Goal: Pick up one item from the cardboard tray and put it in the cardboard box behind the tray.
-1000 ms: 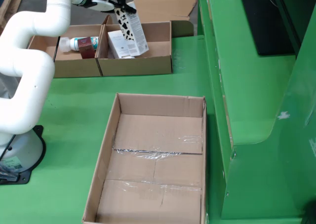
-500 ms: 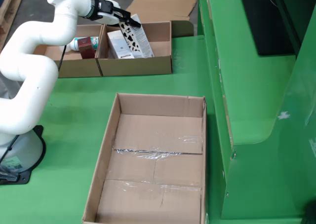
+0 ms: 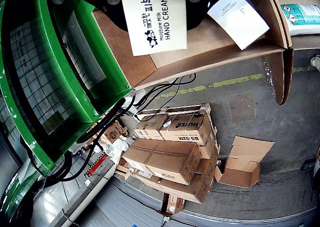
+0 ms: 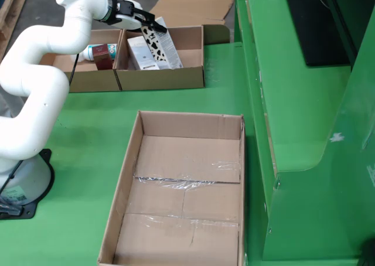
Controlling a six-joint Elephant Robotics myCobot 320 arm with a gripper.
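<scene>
At the eleven o'clock corner of the bench [image 4: 88, 113], the gripper [image 4: 153, 27] clamps the hand cream carton [image 4: 159, 43] inside the rear box [image 4: 187, 75], with only release left.

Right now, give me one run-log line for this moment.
end effector: shut on hand cream box | position: inside right cardboard box beside white carton | front tray: no items visible

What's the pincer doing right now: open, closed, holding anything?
Pincer: closed on the cow-print hand cream box, which leans tilted in the back box beside a white carton.
</scene>
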